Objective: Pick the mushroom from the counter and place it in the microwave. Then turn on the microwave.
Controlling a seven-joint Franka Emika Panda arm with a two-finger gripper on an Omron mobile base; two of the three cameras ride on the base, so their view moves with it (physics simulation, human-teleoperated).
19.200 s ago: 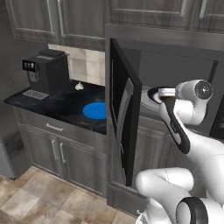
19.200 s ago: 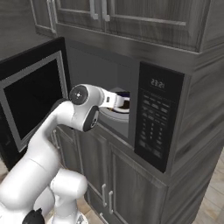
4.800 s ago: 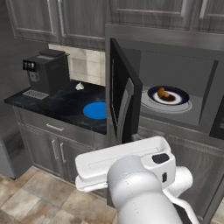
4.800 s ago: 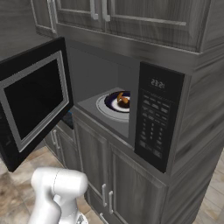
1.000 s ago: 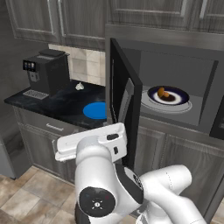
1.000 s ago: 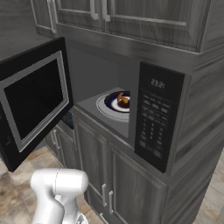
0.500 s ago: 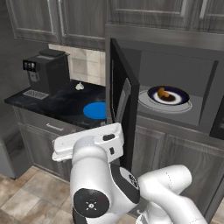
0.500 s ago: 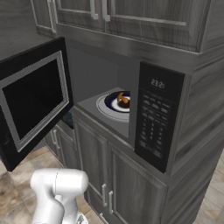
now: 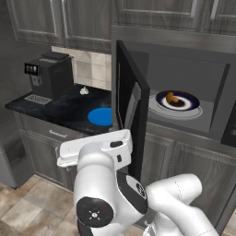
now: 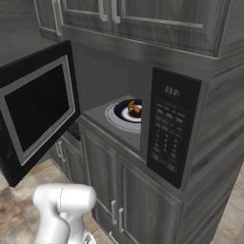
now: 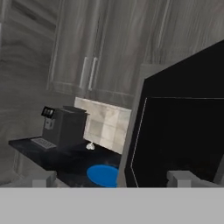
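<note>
Dark grey cabinets frame the left base view, where the black counter [image 9: 60,108] carries a coffee machine [image 9: 50,76], a whitish garlic-like lump [image 9: 84,91] and a blue plate [image 9: 102,116]. Beyond the open microwave door [image 9: 132,108] the mushroom [image 9: 172,97] sits on a dark plate [image 9: 179,102] inside the microwave [image 9: 184,92].

From the right base view the button panel [image 10: 167,128] stands beside the cavity, mushroom on its plate within.

Along the hand view 2 finger tips [image 11: 180,178] rise, the right one before the door's outer face, the left before the counter; the gripper [image 11: 111,180] reads as spread and empty. I judge the door stiff and hinged, best pushed near its free edge
</note>
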